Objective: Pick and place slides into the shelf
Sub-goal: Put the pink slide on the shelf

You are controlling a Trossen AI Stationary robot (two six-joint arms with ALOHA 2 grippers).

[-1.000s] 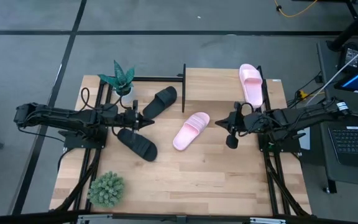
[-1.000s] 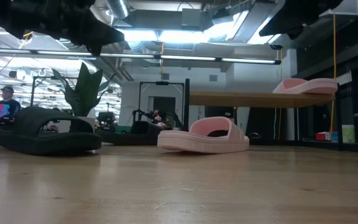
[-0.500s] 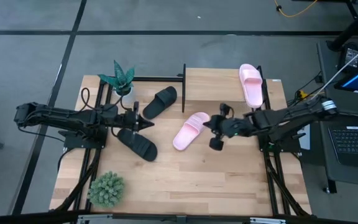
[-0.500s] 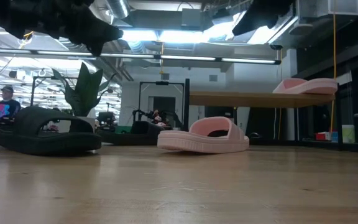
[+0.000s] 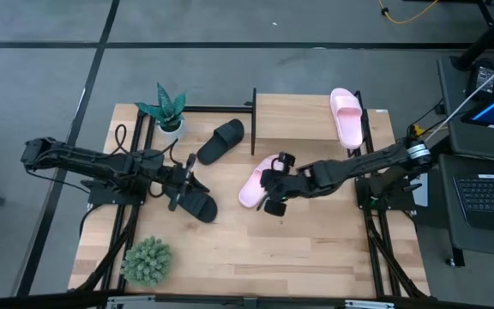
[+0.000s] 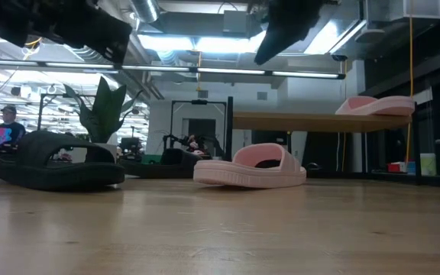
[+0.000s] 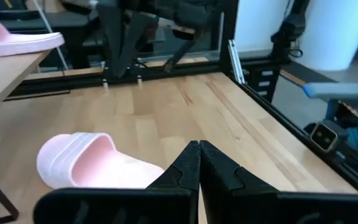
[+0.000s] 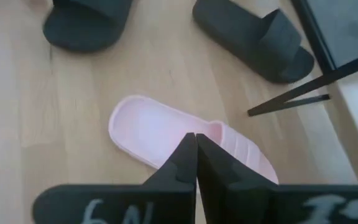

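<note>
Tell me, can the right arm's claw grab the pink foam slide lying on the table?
Probably yes. The right claw hangs just above that pale pink foam slide with nothing between them, but it is shut and must open first.

Two dark jointed arms (image 5: 84,161), black cables

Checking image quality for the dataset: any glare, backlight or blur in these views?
Low view: bright ceiling lights behind, so both arms read as dark silhouettes and the black slide is nearly featureless. Right wrist view: even light, the pink slide fairly clear, own fingers soft at close range. Left wrist view: the room behind is soft. High view: even light, no glare on the table.
</note>
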